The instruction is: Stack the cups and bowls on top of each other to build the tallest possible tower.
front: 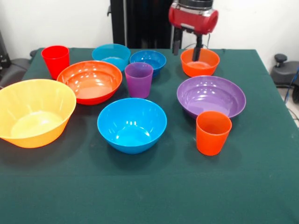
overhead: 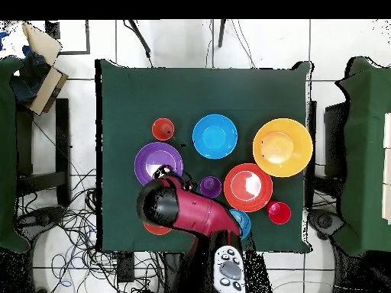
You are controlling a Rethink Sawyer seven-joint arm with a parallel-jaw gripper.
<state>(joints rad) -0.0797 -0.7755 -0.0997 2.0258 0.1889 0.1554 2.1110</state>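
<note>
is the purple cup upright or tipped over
Upright: the purple cup stands on its base on the table, its open mouth facing up, beside the orange-red bowl.

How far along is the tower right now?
Done: nothing. No tower exists; every cup and bowl sits singly on the table. In hand: the gripper hangs open over the purple bowl's edge, holding nothing. Left: all the stacking, probably starting from the yellow bowl.
</note>
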